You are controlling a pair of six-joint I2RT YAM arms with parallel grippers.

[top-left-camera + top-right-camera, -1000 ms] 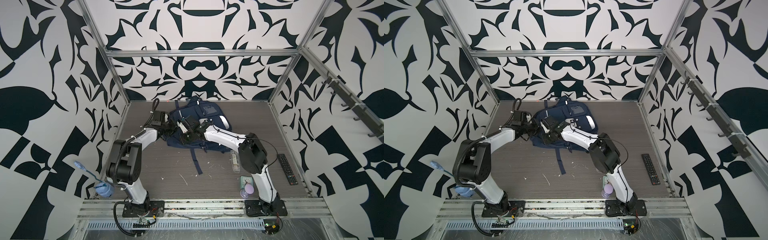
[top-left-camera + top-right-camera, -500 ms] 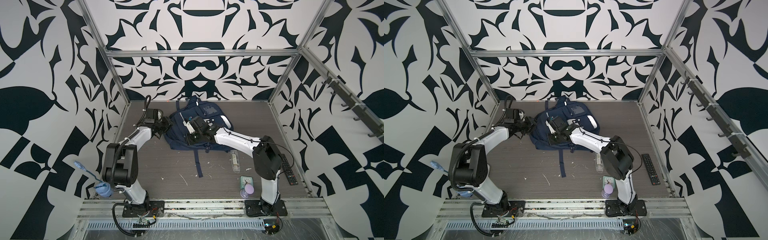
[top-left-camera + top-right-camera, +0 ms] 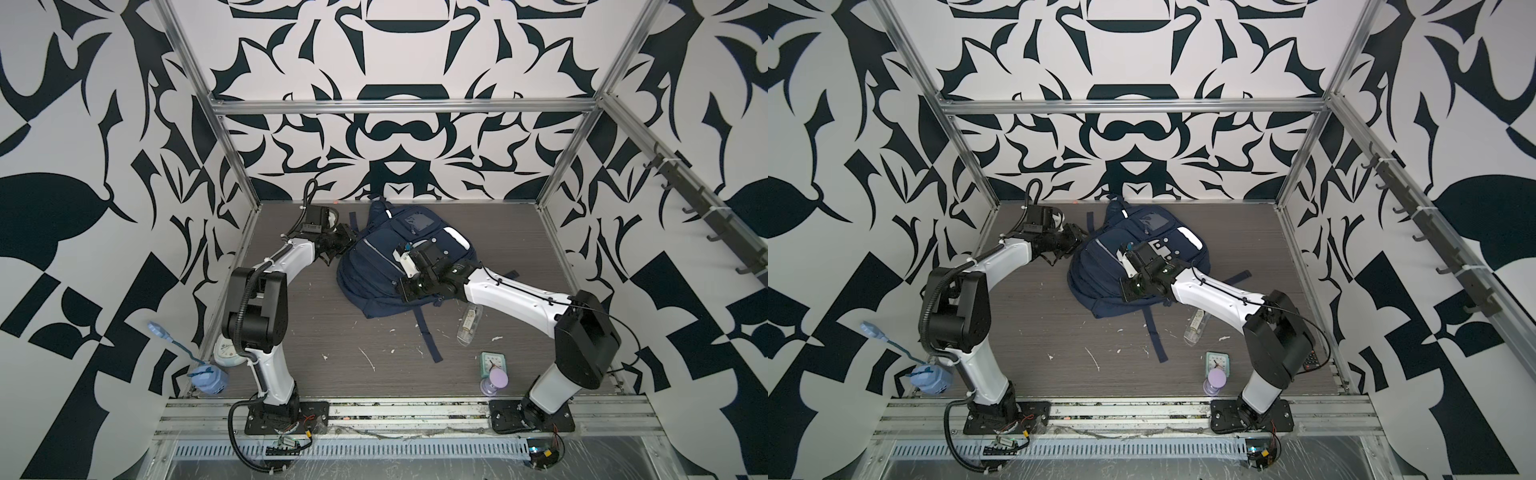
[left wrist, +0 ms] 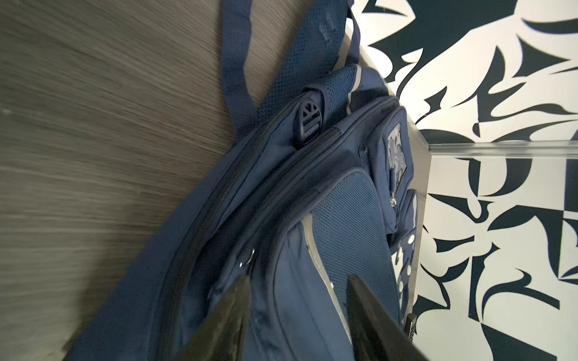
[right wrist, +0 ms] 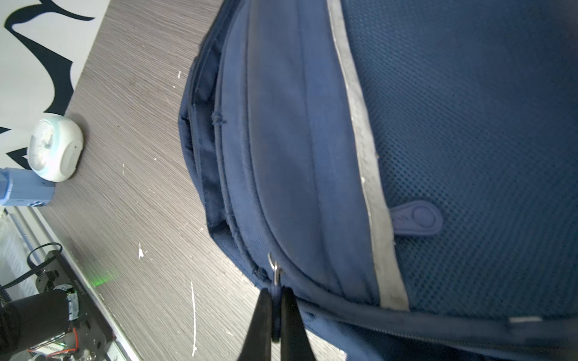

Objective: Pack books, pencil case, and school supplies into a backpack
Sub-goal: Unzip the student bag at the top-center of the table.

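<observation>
The navy-blue backpack (image 3: 374, 266) (image 3: 1106, 266) lies flat at the back middle of the table, front pockets up. My right gripper (image 5: 275, 290) (image 3: 405, 289) is shut on the zipper pull (image 5: 275, 272) at the backpack's (image 5: 312, 156) near edge. My left gripper (image 4: 298, 279) (image 3: 348, 235) stands open at the backpack's (image 4: 312, 218) far-left side, its fingers (image 4: 240, 290) apart over the fabric and holding nothing. The school supplies (image 3: 468, 326) (image 3: 1196, 328), a clear packet, lie on the table under my right forearm. The books and the pencil case are out of view.
A mint-green clock (image 3: 492, 363) and a purple hourglass-shaped thing (image 3: 496, 380) stand at the front right. A remote (image 3: 1310, 359) lies by the right arm's base. A white round clock (image 3: 224, 353) (image 5: 54, 153) and a blue gadget (image 3: 208, 376) sit at the front left. A loose strap (image 3: 428, 336) trails forward.
My left gripper has drawn back from the backpack toward the far left and opened wider. My right gripper, still shut, has moved right and nearer along the backpack's edge.
</observation>
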